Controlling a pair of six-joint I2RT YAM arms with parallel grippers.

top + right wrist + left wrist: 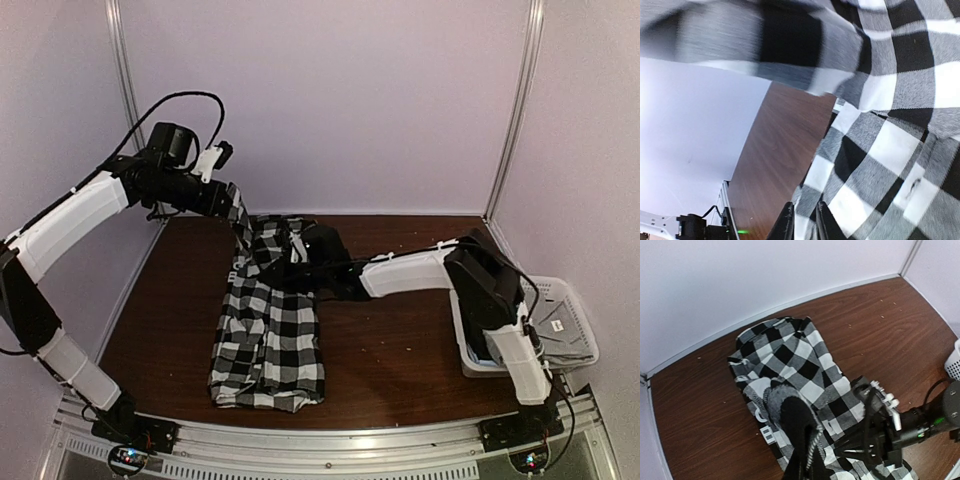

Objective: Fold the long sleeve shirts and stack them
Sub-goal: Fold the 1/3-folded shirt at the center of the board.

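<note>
Jaws of the left gripper (226, 188) are pinched tight on an edge of the checked shirt (270, 340), held up above the table's far-left corner. Those of the right gripper (802, 222) stand a sliver apart with cloth in the gap; whether they truly grip it I cannot tell.

On the brown table (410, 350), the shirt lies lengthwise left of centre. Its near hem is flat, and its far part is drawn up in a taut strip to the left gripper. A white lattice basket (562, 290) sits at the right edge, well apart from the shirt. The right gripper is low on the shirt's upper middle.

This looks like a later fold of the checked shirt. Next, the raised edge should probably be carried across the body and laid flat, which needs the right gripper out of its path.
</note>
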